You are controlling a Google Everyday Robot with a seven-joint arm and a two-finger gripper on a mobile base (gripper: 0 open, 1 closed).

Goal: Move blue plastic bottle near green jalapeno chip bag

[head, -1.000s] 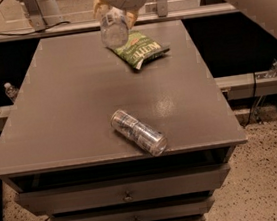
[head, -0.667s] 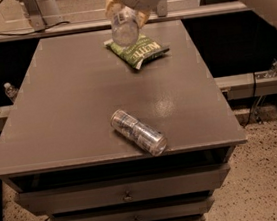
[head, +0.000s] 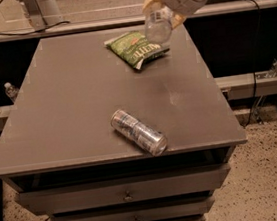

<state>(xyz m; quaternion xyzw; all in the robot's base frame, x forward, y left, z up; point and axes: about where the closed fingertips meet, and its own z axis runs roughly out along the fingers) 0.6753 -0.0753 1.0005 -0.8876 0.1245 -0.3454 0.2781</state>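
1 hand (head: 162,13) grips blue plastic bottle (head: 158,29) above green jalapeno chip bag (head: 135,50) right edge.

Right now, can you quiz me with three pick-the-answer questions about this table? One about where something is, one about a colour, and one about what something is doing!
1. Where is the silver can?
A. lying near the front edge of the table
B. standing upright at the back edge
C. hanging in the air

2. What colour is the chip bag?
A. red
B. green
C. yellow

3. What is the blue plastic bottle doing?
A. lying flat on the table
B. standing upright beside the can
C. held in the air by the end effector

Answers:
1 A, the can lies on its side close to the front edge.
2 B, the bag is green with white letters.
3 C, the end effector, at the table's far right, grips the bottle above the bag's right end.
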